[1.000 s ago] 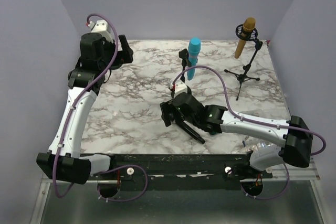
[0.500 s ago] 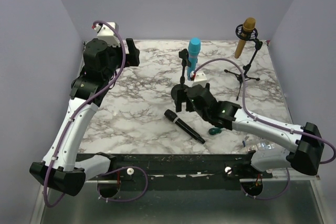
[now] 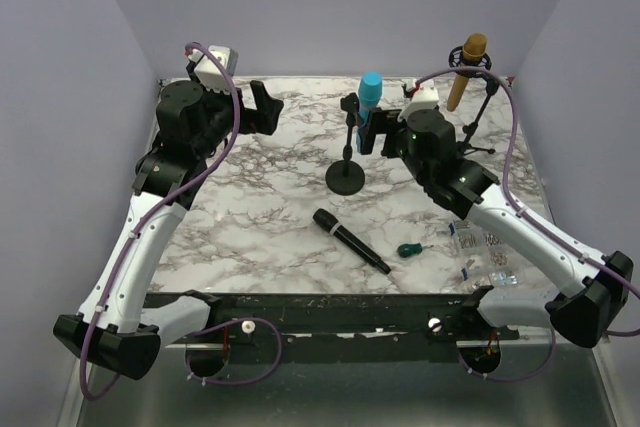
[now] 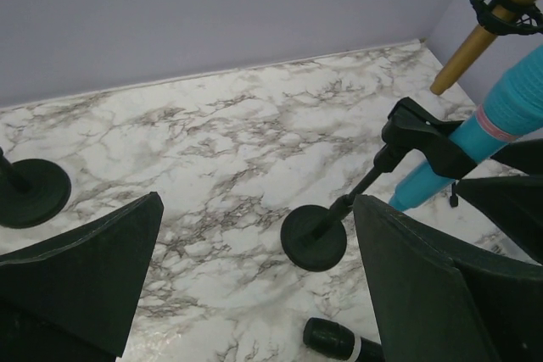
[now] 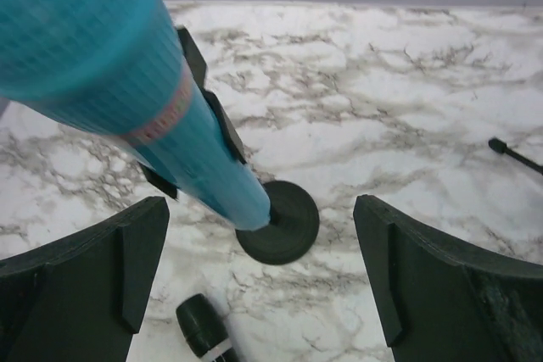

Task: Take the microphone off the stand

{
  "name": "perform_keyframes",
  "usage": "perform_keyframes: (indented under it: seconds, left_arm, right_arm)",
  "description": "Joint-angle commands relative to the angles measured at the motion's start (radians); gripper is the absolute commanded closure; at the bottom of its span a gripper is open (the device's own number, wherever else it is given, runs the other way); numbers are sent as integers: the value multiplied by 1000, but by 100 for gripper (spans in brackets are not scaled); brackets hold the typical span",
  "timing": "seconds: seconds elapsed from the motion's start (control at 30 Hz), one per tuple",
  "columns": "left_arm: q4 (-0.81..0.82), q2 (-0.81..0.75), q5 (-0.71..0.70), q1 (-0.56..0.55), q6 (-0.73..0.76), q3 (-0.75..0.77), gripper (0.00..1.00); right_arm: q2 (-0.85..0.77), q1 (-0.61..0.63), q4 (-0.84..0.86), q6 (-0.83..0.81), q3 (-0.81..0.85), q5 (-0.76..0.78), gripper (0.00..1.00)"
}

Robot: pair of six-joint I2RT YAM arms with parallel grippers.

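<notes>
Above the worktop's (image 3: 250,217) middle, the released right hand (image 5: 260,209) faces the microphone (image 3: 370,97); next: clench, lift off the stand (image 3: 347,175).

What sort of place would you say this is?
Probably a robotics lab test cell: a left arm and right arm bolted to a marble-patterned table, plain walls boxing it in, and a blue microphone and gold microphone set up as props.

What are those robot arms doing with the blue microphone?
The right gripper is open, close up to the blue microphone, which sits clipped in its stand. Nothing grips it yet. The left gripper hangs open nearby, holding nothing. A black microphone lies flat on the table.
</notes>
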Motion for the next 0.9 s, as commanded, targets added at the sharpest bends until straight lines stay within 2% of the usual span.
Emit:
perform_keyframes:
  seconds: [0.0, 0.13, 0.23, 0.33, 0.5, 0.67, 0.87]
  left_arm:
    - [57, -28, 125, -3, -13, -9, 2]
    - [66, -28, 127, -3, -13, -19, 2]
    - [68, -21, 138, -3, -14, -18, 2]
    - [79, -21, 156, -3, -19, -26, 2]
    - [77, -21, 149, -4, -23, -25, 3]
    - [78, -18, 153, -4, -22, -24, 3]
    - [75, -19, 152, -4, -22, -22, 3]
  right_arm:
    - [4, -7, 89, -105, 84, -132, 0]
    - [58, -7, 66, -157, 163, -204, 0]
    - [87, -7, 76, -177, 194, -169, 0]
    - [84, -8, 125, -182, 187, -112, 0]
    - [75, -7, 207, -192, 162, -147, 3]
    - [94, -7, 213, -207, 164, -186, 15]
    - [131, -7, 213, -216, 180, -192, 34]
